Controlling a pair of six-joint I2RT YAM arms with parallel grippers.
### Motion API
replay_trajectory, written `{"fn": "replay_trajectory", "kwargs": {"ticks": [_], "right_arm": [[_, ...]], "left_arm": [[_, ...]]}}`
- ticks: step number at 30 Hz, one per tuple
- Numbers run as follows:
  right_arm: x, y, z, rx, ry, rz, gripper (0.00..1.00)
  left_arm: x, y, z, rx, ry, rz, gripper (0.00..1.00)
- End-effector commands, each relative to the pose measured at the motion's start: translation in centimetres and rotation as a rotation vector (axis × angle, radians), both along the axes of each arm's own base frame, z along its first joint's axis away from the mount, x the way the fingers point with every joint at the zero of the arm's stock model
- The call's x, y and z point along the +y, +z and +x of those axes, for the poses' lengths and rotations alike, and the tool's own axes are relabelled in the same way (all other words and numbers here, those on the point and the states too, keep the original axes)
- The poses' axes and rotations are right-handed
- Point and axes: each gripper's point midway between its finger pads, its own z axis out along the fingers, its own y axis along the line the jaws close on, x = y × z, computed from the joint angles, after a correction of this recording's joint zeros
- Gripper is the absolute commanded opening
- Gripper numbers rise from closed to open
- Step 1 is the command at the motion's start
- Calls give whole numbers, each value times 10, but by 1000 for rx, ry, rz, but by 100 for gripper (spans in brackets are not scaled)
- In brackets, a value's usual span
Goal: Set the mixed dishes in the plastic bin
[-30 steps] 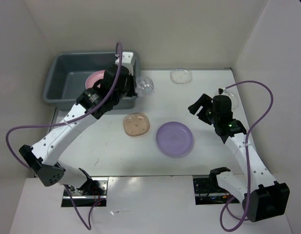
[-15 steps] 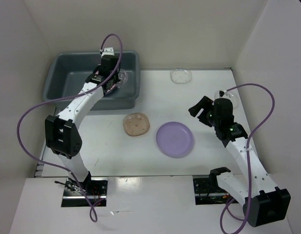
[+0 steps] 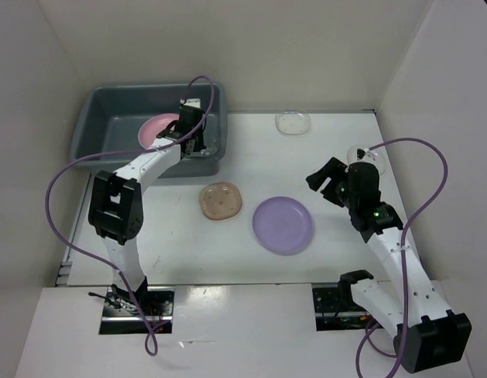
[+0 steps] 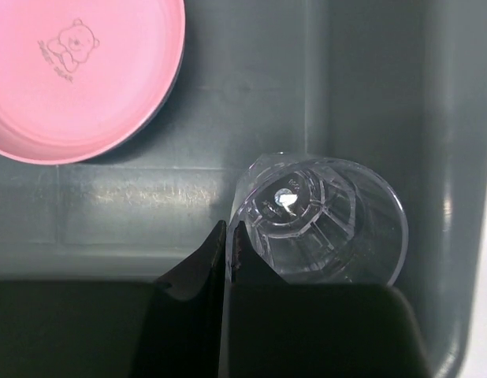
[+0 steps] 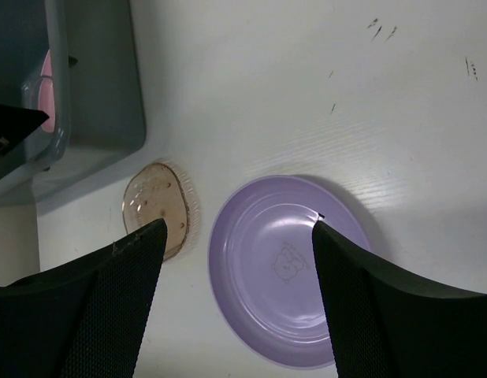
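The dark grey plastic bin (image 3: 109, 142) stands at the back left with a pink plate (image 3: 155, 130) inside. My left gripper (image 4: 228, 228) is down in the bin's right end, shut on the rim of a small clear cup (image 4: 322, 220) that hangs just above the bin floor (image 4: 133, 197). The pink plate (image 4: 78, 71) lies to its left. My right gripper (image 5: 237, 228) hovers open over the table above a lavender plate (image 5: 287, 268), with a tan speckled dish (image 5: 155, 206) to the left of the plate. In the top view the right gripper (image 3: 328, 183) is right of the lavender plate (image 3: 283, 224).
A clear shallow bowl (image 3: 293, 123) sits at the back of the table. Another clear bowl (image 3: 372, 157) lies by the right wall, just behind my right wrist. White walls close in the table on three sides.
My left arm has carried the clear cup from beside the bin's right end over the rim and down inside the bin. The right arm has hardly moved.
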Motion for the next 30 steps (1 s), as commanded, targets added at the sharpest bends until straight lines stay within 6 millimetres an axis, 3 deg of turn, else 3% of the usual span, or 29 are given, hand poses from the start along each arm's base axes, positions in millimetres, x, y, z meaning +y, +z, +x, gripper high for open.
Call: {"fn": "replay_trajectory", "kwargs": {"ticks": [1, 7, 8, 9, 14, 15, 16, 17, 18, 20, 23, 25, 26, 27, 29, 30], "right_arm": [[0, -1, -7, -8, -1, 1, 80], [-2, 2, -9, -16, -9, -2, 80], [-2, 2, -9, -17, -9, -2, 80], [-2, 2, -9, -17, -9, -2, 80], [-2, 2, -9, -17, -9, -2, 80], [-2, 2, -9, -17, -9, -2, 80], [-2, 2, -9, -17, -9, -2, 80], [-2, 2, -9, -17, -9, -2, 80], [-2, 2, -9, -17, -9, -2, 80], [-2, 0, -9, -8, -9, -4, 80], [-2, -4, -8, 4, -9, -6, 80], [0, -7, -7, 16, 4, -11, 80], [0, -5, -6, 7, 4, -10, 80], [0, -8, -5, 16, 4, -11, 80], [1, -6, -2, 8, 9, -18, 80], [1, -6, -2, 8, 9, -18, 80]], "left_arm": [[-7, -4, 5, -33, -8, -35, 0], [-6, -33, -4, 24, -8, -29, 6], [-7, -32, -2, 16, -8, -32, 10], [-7, -32, -2, 16, -8, -32, 25], [-2, -23, -3, -12, -9, -11, 45], [0, -10, -1, -41, 3, -11, 50], [3, -2, -1, -56, 2, 7, 64], [7, 6, -1, -74, 4, 26, 71], [9, 34, 1, -136, 9, 21, 83], [17, 65, 0, -207, 40, 32, 98], [23, 132, -6, -352, 60, -1, 100], [25, 174, -19, -433, 50, -40, 100], [21, 185, -24, -453, 22, -63, 100], [19, 212, -34, -505, 9, -106, 100], [9, 226, -47, -516, -44, -170, 100], [-6, 237, -62, -521, -133, -237, 100]]}}
